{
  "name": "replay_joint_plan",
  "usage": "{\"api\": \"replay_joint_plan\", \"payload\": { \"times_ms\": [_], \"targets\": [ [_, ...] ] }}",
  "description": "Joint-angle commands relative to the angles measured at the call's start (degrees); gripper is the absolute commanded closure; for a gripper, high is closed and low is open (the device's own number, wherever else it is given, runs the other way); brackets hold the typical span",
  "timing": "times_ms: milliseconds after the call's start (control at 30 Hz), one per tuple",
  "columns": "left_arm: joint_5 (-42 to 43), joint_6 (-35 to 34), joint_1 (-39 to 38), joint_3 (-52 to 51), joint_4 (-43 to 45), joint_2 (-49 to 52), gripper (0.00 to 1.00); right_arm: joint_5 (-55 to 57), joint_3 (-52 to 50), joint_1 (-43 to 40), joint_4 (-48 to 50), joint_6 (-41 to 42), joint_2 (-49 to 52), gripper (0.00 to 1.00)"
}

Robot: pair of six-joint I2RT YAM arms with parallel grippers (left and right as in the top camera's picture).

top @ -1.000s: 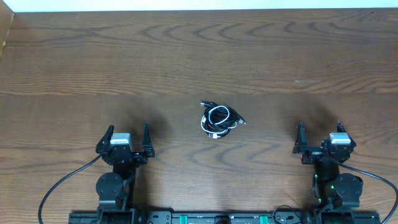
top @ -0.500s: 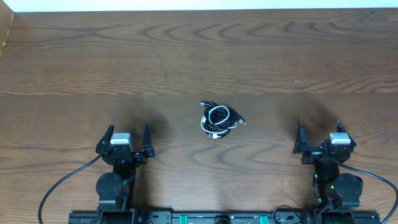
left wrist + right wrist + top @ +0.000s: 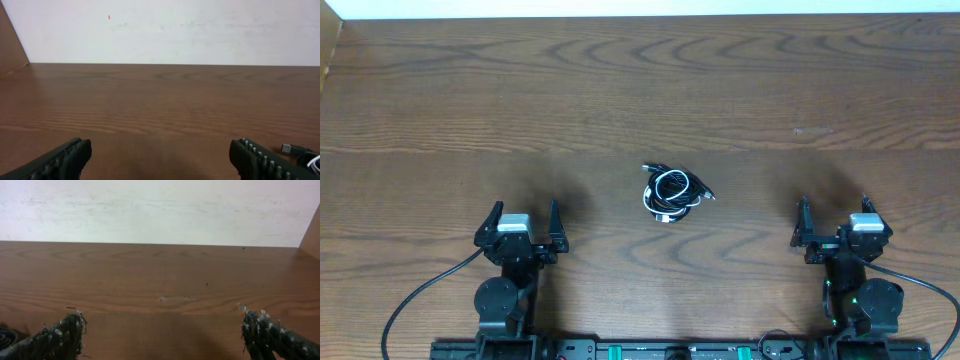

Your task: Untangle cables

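Note:
The cables lie in one small tangled bundle of black cords and a white one at the middle of the wooden table. My left gripper rests near the front edge, to the left of the bundle, open and empty. My right gripper rests at the front right, also open and empty. In the left wrist view my gripper spans bare wood and a plug end of the cables peeks in at the lower right. In the right wrist view my gripper frames bare wood; a dark coil of the cables shows at the far left edge.
The wooden table stretches back to a white wall. A raised wooden edge runs along the left side. Thick black arm cables trail from the grippers toward the front.

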Motion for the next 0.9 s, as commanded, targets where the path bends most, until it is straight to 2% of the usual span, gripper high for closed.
{"api": "replay_joint_plan", "payload": {
  "times_ms": [0,500,567,733,767,867],
  "targets": [
    [-1.79,0.17,0.24,-0.68,-2.71,-0.35,0.06,0.20,-0.31,0.26,0.00,-0.26,-0.37,0.01],
    [-0.72,-0.63,0.24,-0.68,-2.51,-0.35,0.07,0.17,-0.31,0.26,0.00,-0.26,-0.37,0.01],
    [5.57,-5.01,0.24,-0.66,-2.01,-0.35,0.06,0.20,-0.31,0.26,0.00,-0.26,-0.37,0.01],
    [32.89,-29.09,0.24,-0.63,-0.83,-0.35,0.06,0.20,-0.31,0.26,0.00,-0.26,-0.37,0.01],
    [35.63,-32.54,0.24,-0.63,-0.44,-0.35,0.07,0.20,-0.31,0.26,0.00,-0.26,-0.37,0.01],
    [36.00,-39.19,0.24,-0.61,5.44,-0.35,0.06,0.20,-0.31,0.26,0.00,-0.26,-0.37,0.01]
  ]
}}
